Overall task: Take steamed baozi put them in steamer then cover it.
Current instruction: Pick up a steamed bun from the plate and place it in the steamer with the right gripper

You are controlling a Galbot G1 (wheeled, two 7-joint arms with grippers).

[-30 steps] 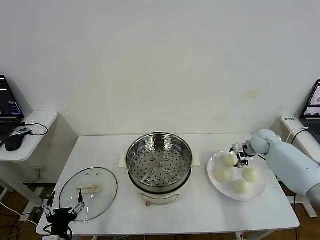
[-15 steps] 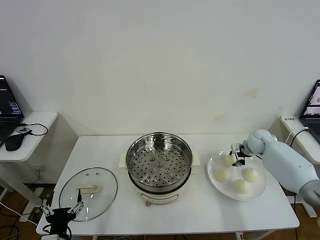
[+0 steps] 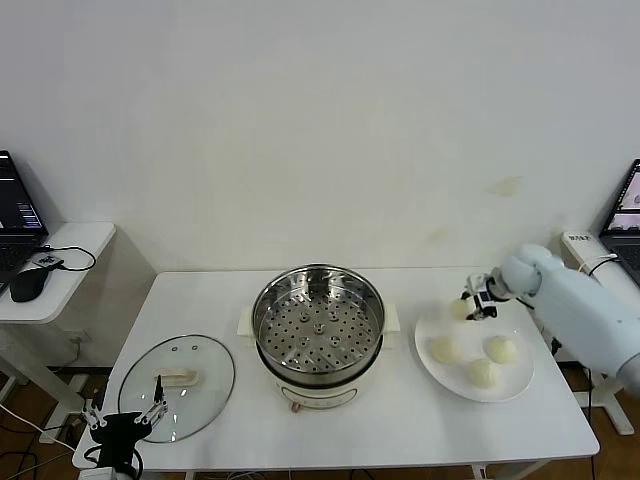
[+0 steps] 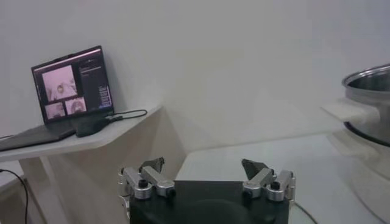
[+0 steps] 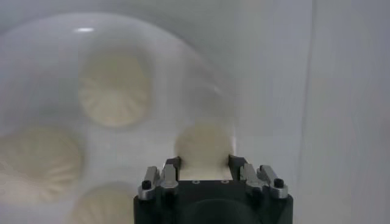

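My right gripper (image 3: pixel 471 304) is shut on one steamed baozi (image 3: pixel 459 308), a cream-white bun held just above the far left rim of the white plate (image 3: pixel 520 385). The right wrist view shows that baozi (image 5: pixel 204 148) pinched between both fingers of the gripper (image 5: pixel 203 162). Three more baozi (image 3: pixel 445 350) lie on the plate. The steel steamer (image 3: pixel 318 330) stands uncovered at the table's middle, its perforated tray bare. The glass cover (image 3: pixel 177 385) lies flat at front left. Just in front of it my left gripper (image 3: pixel 125 425) is parked, open and holding nothing (image 4: pixel 204 167).
A side table on the left carries a laptop (image 3: pixel 15 215) and a mouse (image 3: pixel 28 283). Another laptop (image 3: pixel 625 210) stands on a stand at the right. The steamer's rim (image 4: pixel 368 91) shows at the edge of the left wrist view.
My right gripper closed on the plate's far-left baozi and lifted it off the plate. The left arm has not moved.
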